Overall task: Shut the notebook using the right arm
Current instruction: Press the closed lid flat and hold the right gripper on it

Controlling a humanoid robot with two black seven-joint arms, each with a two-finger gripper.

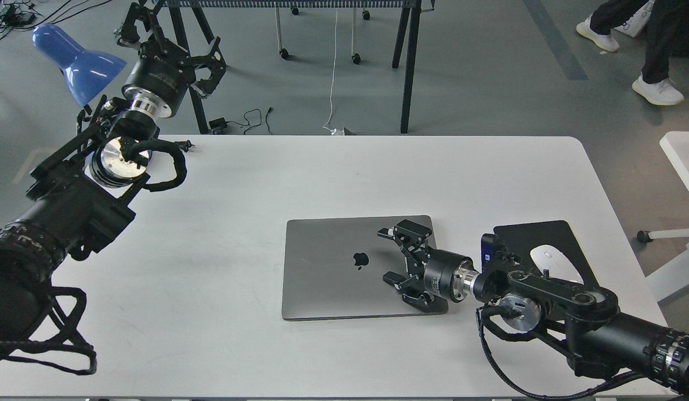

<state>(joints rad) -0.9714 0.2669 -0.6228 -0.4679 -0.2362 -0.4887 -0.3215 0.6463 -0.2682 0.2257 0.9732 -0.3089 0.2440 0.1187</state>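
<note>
The notebook (344,267) lies shut and flat on the white tabletop (238,184), lid up with its black logo showing. The right gripper (397,256) sits over the lid's right side, fingers spread apart and holding nothing. Just right of it a white mouse (556,263) rests on a black mouse pad (531,236). The left gripper (171,39) hangs beyond the tabletop's far left corner, fingers apart, beside a blue lamp (77,61).

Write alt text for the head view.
A slim grey metal laptop lies closed on a white table, with the right arm's open black gripper over its lid. A white mouse sits on a black pad to the right; the left gripper is raised at far left.
</note>
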